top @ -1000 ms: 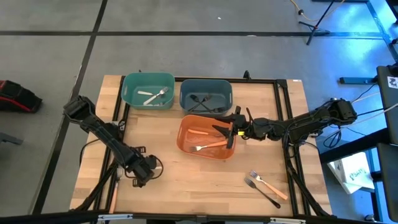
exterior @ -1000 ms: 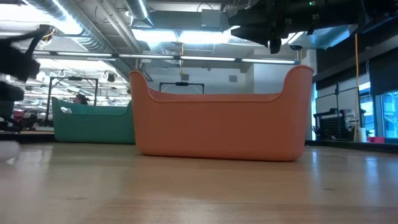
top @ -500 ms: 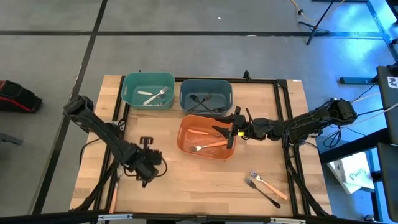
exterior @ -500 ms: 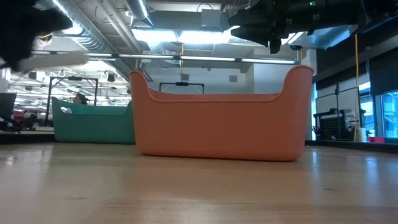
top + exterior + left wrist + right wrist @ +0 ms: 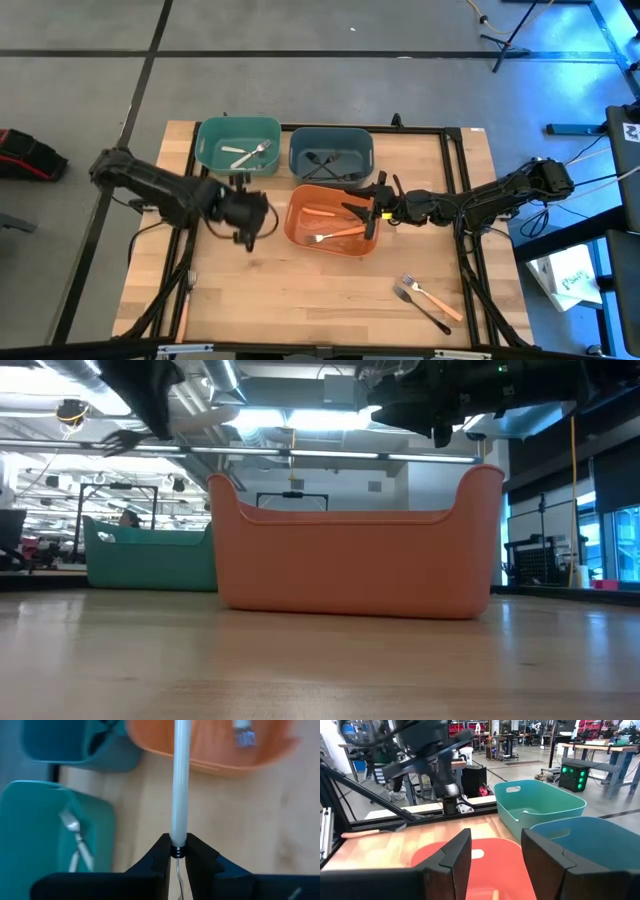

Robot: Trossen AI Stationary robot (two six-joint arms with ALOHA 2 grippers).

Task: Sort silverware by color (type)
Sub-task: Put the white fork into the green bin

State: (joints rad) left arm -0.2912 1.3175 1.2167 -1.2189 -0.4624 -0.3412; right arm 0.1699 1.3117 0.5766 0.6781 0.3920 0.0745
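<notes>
1. The wooden counter [image 5: 300,290] carries three bins, all toward its far edge; the orange bin [image 5: 300,235] sits nearest the middle, and inside it lie an orange-handled fork [image 5: 340,233] with a pale head and at least one more orange piece [image 5: 320,211].
2. The teal bin [image 5: 210,140] stands at the far left corner region, holding a white fork [image 5: 252,153] and another white utensil beside it; the blue-grey bin [image 5: 360,140] touches or nearly touches it on the right and holds black utensils [image 5: 325,158].
3. The left pincer [image 5: 250,212] hangs over the counter between the teal and orange bins, clenched on a white utensil [image 5: 179,785]; the wrist view shows a long, slim, cream-white handle running straight out from the pinched fingertips [image 5: 159,855].
4. The right pincer [image 5: 372,207] hovers over the right rim of the orange bin, its fingers [image 5: 452,860] spread apart and grasping nothing.
5. Near the front right corner of the counter lie two loose pieces close together: an orange-handled fork [image 5: 432,296] and a black fork [image 5: 420,308].
</notes>
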